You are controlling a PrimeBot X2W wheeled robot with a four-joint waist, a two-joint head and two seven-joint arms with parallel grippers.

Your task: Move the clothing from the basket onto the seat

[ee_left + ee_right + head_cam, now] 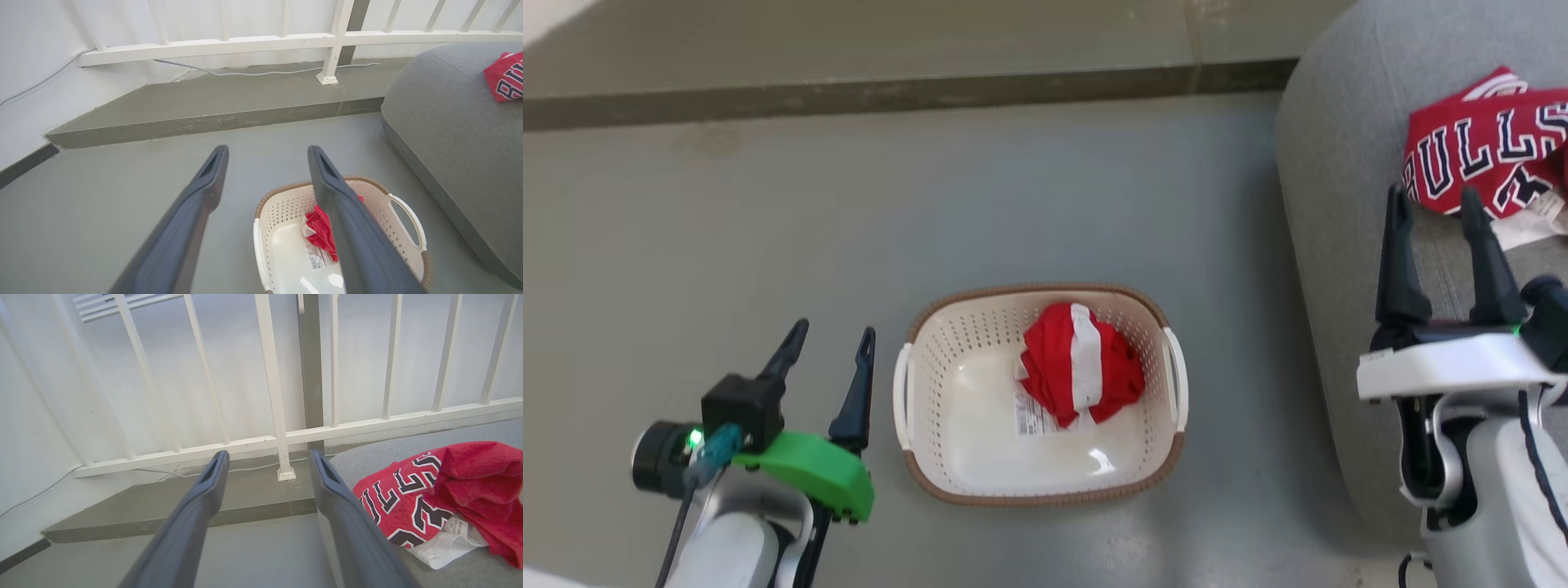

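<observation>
Striped red garment (1082, 363) bunched in basket (964, 327), toward its right side. BULLS jersey (1478, 155) lies on grey seat (1339, 163). Basket stands on floor (768, 204) near seat. Left end effector (834, 330) wide open, empty, left of basket. Right end effector (1434, 196) wide open, empty, above seat beside jersey.

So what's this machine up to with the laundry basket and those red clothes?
It's a two-armed robot moving sports clothes from a basket onto a sofa. The red BULLS jersey already lies on the grey sofa seat. A red piece with a white stripe is still bunched up in the cream basket on the floor. Both grippers are open and empty. The left gripper is beside the basket, and the right gripper is over the seat by the jersey.
</observation>
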